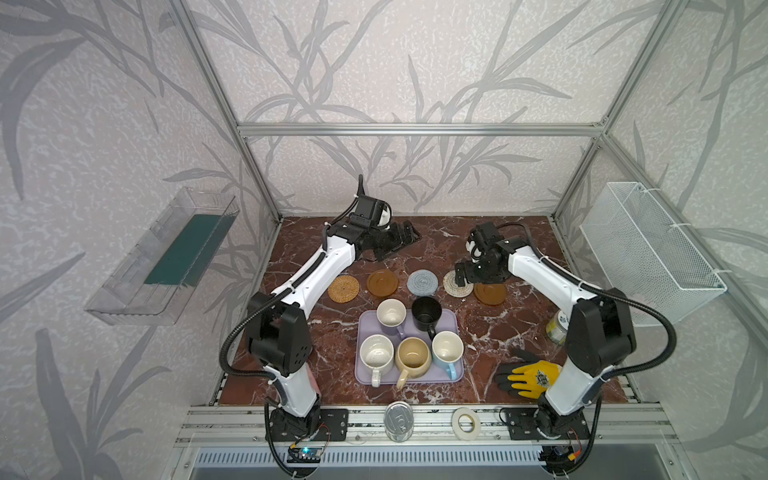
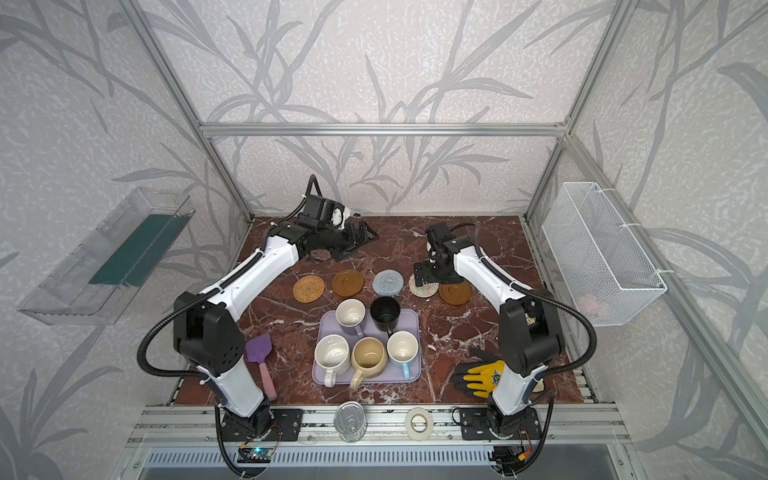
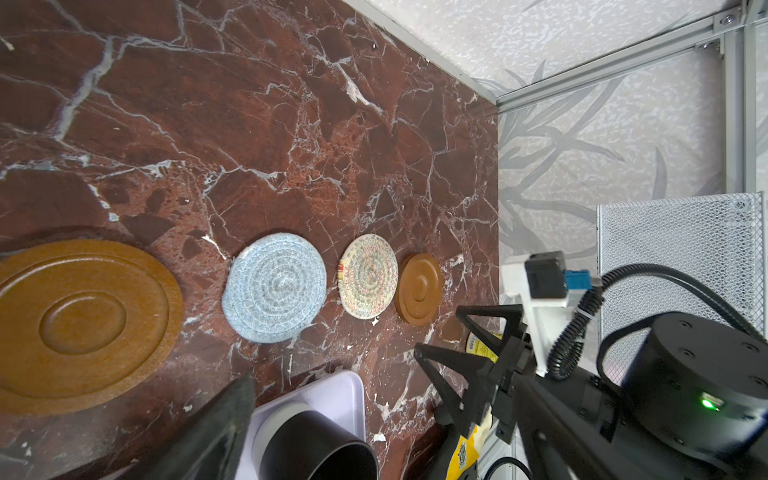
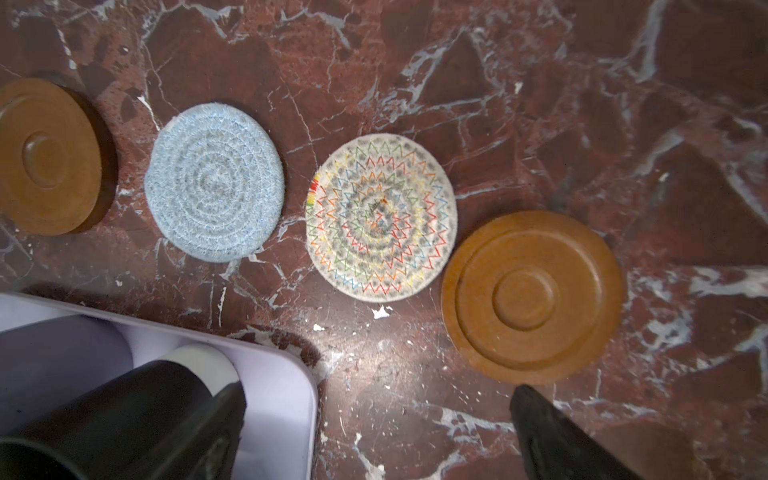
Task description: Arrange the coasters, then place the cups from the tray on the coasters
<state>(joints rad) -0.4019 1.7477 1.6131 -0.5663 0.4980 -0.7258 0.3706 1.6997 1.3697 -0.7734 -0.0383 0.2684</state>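
Silver round can lid (image 1: 398, 419) lay before the pale lavender plastic tray (image 1: 448, 326) of five handled mugs (image 1: 412, 355), five round coasters (image 1: 422, 281) beyond it. Left pincer (image 1: 401, 247) and right pincer (image 4: 379, 388) hung spread, seemingly empty; the black mug (image 1: 427, 313) needed a square rim grip.

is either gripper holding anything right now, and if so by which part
Nothing is held. The left gripper and the right gripper are both open and empty.
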